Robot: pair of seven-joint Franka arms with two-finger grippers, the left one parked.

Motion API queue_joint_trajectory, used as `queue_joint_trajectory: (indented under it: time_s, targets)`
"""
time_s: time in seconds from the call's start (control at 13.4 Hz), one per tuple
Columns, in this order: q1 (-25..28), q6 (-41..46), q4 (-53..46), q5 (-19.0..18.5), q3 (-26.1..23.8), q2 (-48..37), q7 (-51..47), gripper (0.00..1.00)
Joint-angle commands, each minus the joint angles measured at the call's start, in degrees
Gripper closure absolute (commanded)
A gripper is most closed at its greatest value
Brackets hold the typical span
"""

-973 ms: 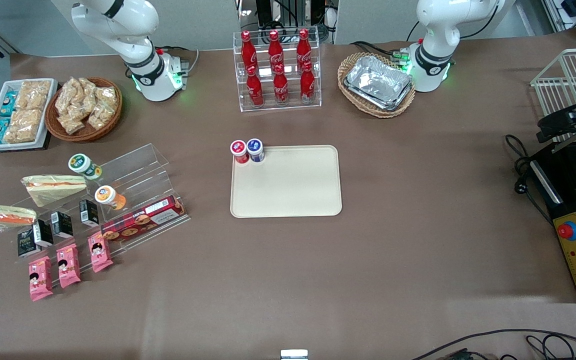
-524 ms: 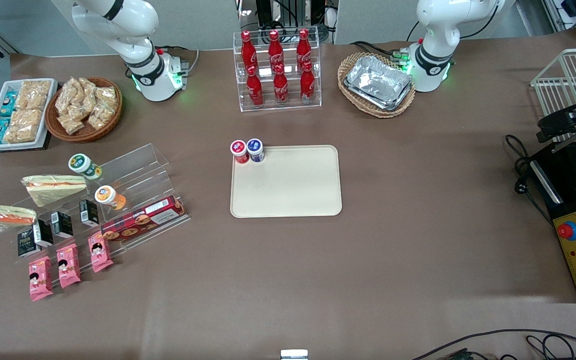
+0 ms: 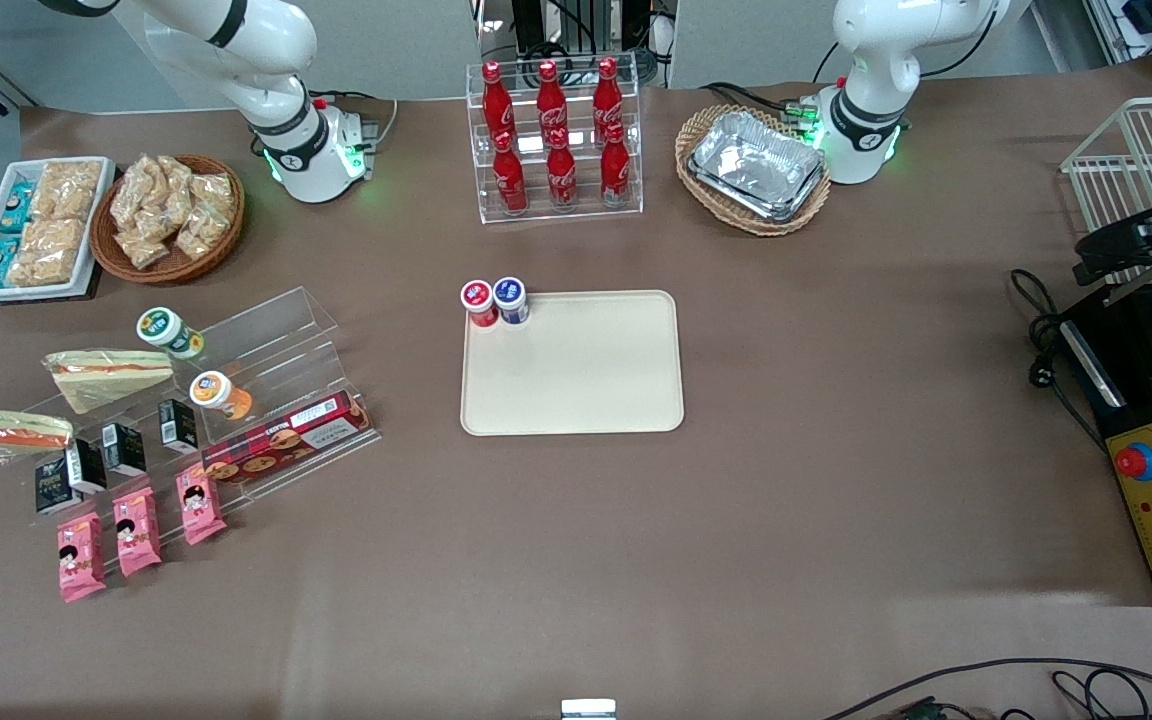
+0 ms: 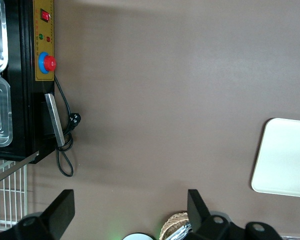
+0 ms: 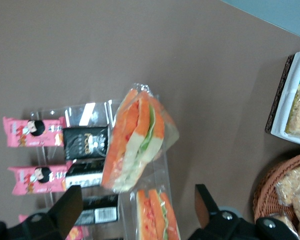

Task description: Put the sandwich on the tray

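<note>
Beige plastic tray point(image 3: 572, 363) is lying mid-table in the front view, w/ two small capped cups point(image 3: 495, 300) sitting at one corner, touching each other. Sandwich point(image 3: 1, 428) is resting at the working arm's end of the table, on the top step of a clear acrylic stand point(image 3: 266, 390), well apart from the tray. A paler wedge point(image 3: 108, 373) is lying just beside it, farther from the front camera. My gripper is not showing in this view; only my arm's base & upper links are.

Left wrist view: tray edge point(image 4: 285, 162) is showing on brown cloth; black control box point(image 4: 32, 75) w/ red button nearby.

Right wrist view: my gripper point(image 5: 140, 210) is hanging above the sandwich point(image 5: 135, 140), fingers point(image 5: 70, 210) standing wide apart, gripping nothing. Orange & green filling is facing the lens. Pink snack packs point(image 5: 35, 132) and black cartons point(image 5: 85, 142) are lying beside it on the stand.
</note>
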State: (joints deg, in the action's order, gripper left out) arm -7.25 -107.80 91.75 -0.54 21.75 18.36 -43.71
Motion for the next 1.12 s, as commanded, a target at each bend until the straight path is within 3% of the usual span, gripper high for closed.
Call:
queue_joint_trajectory:
  time_s: [0.0,1.05]
  targets:
    - [-1.54,-6.01,5.27,1.16,-0.22,-0.43,0.38,0.0]
    - [-2.68,-14.09,5.72,1.42,-0.31,3.95,1.52,0.0]
